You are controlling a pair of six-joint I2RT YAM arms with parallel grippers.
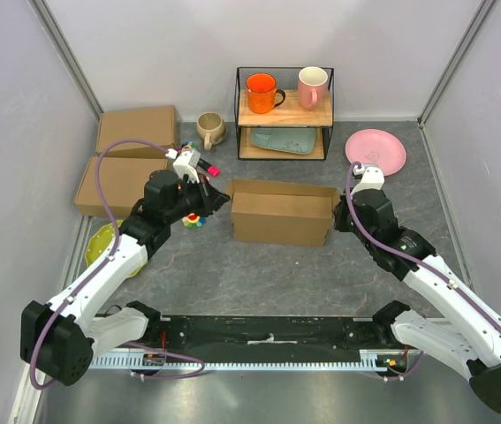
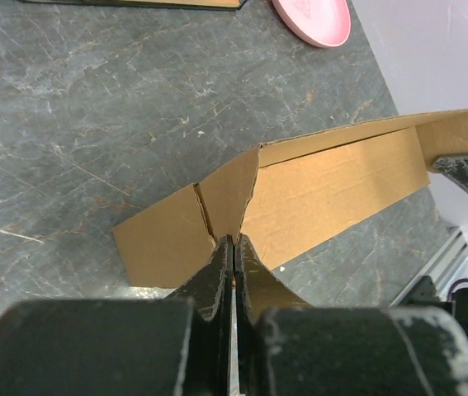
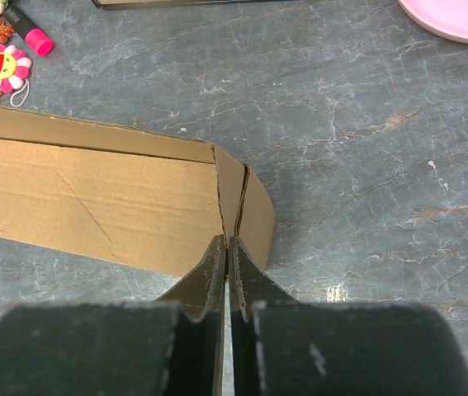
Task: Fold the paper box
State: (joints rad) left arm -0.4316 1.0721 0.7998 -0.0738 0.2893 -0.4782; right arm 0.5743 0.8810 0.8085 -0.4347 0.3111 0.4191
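Mid flap-fold: left gripper and right gripper each look pinched shut on a box end flap; next needs both swung inward evenly.

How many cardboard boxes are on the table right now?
3. The paper box sits mid-table; a second box lies at the far left, and a third box just behind it. None seems hidden.

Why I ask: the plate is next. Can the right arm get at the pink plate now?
Probably not yet: the right gripper is shut on the paper box flap. Once it lets go, the pink plate lies close behind, with nothing standing between.
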